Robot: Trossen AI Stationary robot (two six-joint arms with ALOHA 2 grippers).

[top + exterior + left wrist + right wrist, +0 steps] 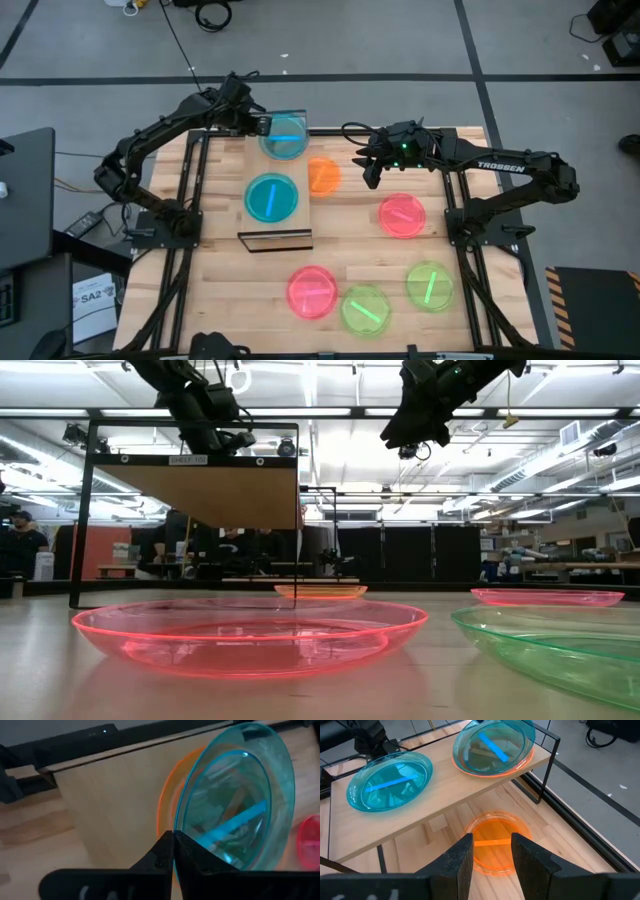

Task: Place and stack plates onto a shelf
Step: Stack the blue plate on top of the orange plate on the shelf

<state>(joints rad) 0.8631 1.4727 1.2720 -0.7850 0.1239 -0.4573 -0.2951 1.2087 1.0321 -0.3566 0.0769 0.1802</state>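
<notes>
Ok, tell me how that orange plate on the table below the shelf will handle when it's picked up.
The orange plate looks thin and translucent, so probably light and slightly flexible. Its glossy surface suggests it may slip between the fingers of the right tool, open above it. It's shallow and lies flat, so it likely won't roll or tip, but only the low rim offers a grip.

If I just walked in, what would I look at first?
Probably the shelf in the middle of the table, with two teal plates on it: one alone at the near end, one at the far end stacked on an orange plate. The left pincer is right at that stack, and the right pincer hovers open above another orange plate on the table beside the shelf.
</notes>
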